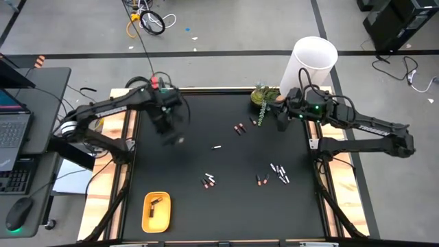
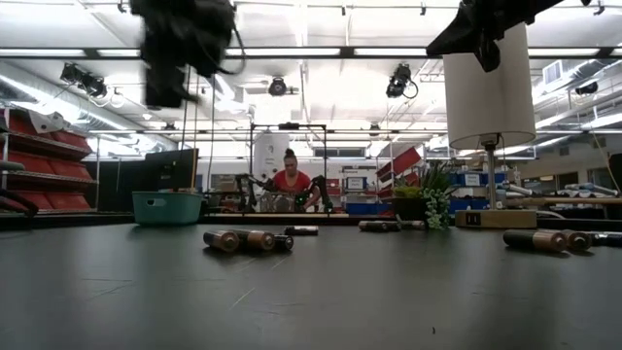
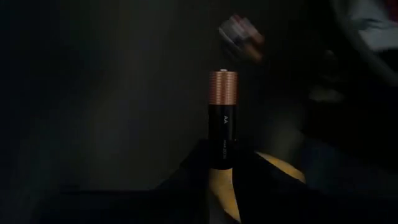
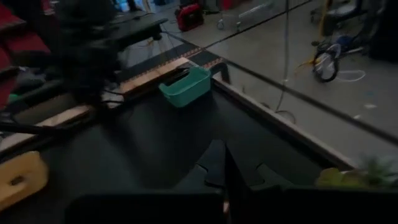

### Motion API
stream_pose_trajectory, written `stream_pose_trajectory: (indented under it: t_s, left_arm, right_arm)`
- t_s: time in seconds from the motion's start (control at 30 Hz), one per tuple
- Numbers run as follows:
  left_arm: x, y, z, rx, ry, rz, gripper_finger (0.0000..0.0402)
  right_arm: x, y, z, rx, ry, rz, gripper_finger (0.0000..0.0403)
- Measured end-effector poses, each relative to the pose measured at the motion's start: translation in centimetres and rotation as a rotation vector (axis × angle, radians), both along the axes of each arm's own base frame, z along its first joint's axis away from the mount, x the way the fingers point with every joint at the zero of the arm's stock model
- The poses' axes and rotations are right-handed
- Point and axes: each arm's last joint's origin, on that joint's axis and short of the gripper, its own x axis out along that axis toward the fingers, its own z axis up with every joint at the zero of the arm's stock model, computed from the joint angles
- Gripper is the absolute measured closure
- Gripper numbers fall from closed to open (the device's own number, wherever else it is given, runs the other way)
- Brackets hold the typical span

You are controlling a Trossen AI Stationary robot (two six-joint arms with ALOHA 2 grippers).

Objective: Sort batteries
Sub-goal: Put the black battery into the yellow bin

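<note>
One battery (image 3: 222, 118) — "AA" — in left gripper (image 3: 221, 165).

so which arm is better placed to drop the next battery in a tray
Left. The left gripper is shut on an AA battery, raised above the table's far left. The right gripper hangs at the far right edge by the plant; whether it holds anything is unclear.
</note>
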Motion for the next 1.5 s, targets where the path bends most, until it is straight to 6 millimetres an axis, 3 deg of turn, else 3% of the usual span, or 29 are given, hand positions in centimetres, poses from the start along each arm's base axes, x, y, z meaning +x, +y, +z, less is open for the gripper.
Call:
stream_pose_trajectory:
  t_s: [0.23,0.43,0.67,1.0,1.27,1.37,1.5]
  left_arm:
    - [-0.5,-7.8,1.0,-0.194,0.195,-0.069,0.0353]
    - [0.4,-13.1,1.3,-0.251,0.202,-0.084,0.0353]
    - [0.1,-17.5,-1.4,-0.247,0.265,-0.024,0.0353]
    - [-1.7,-21.6,-6.9,-0.273,0.324,0.056,0.0353]
    - [-3.5,-22.4,-11.3,-0.245,0.344,0.194,0.0352]
    - [-4.0,-22.0,-12.4,-0.218,0.375,0.282,0.0318]
    - [-4.1,-21.8,-12.8,-0.199,0.389,0.318,0.0244]
  right_arm:
    - [0.2,-1.6,0.8,-0.15,-0.03,-0.071,0.0403]
    - [0.4,-2.8,1.0,-0.183,-0.049,-0.106,0.0403]
    - [1.2,-3.7,0.4,-0.132,-0.052,0.016,0.0403]
    - [1.3,-3.9,0.2,-0.113,-0.054,0.035,0.0403]
    - [1.4,-3.9,0.2,-0.07,-0.075,0.033,0.0403]
    - [1.4,-3.9,0.2,-0.067,-0.077,0.032,0.0403]
    - [1.4,-3.9,0.2,-0.066,-0.077,0.032,0.0403]
